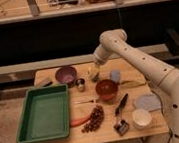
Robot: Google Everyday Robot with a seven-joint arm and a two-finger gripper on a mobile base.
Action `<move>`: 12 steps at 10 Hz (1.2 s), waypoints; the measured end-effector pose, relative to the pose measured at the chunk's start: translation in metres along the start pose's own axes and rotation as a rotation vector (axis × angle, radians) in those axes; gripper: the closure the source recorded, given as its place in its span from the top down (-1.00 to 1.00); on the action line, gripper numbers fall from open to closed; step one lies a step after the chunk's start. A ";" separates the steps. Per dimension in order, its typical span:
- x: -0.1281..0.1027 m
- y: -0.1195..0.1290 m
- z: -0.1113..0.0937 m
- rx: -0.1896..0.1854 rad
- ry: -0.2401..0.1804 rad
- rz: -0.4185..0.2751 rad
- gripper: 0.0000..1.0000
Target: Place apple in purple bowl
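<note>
The apple (93, 76) shows as a small yellowish round shape on the wooden table (157, 126), between the purple bowl (65, 74) and a small blue object. My gripper (94, 70) hangs right over the apple and partly hides it; I cannot tell whether it touches it. The purple bowl stands at the back left of the table, to the left of the gripper, and looks empty.
A small metal cup (80, 83) stands between the purple bowl and the orange-brown bowl (107, 88). A green tray (43, 113) fills the left side. A carrot (80, 121), grapes (94, 118), brushes (121, 104), a white bowl (139, 119) and a grey cloth (147, 102) lie in front.
</note>
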 end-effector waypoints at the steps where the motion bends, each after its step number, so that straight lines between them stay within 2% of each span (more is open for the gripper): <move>1: 0.000 0.011 0.003 -0.023 -0.007 0.043 0.60; 4: 0.001 0.025 0.008 -0.065 -0.023 0.154 0.60; 7: -0.001 0.027 0.008 -0.070 -0.033 0.167 0.60; 8: -0.003 0.028 0.007 -0.088 -0.068 0.185 0.60; 10: 0.000 0.026 0.009 -0.117 -0.178 0.234 0.60; 11: 0.001 0.025 0.010 -0.131 -0.225 0.280 0.60; 12: -0.001 0.024 0.010 -0.139 -0.247 0.306 0.60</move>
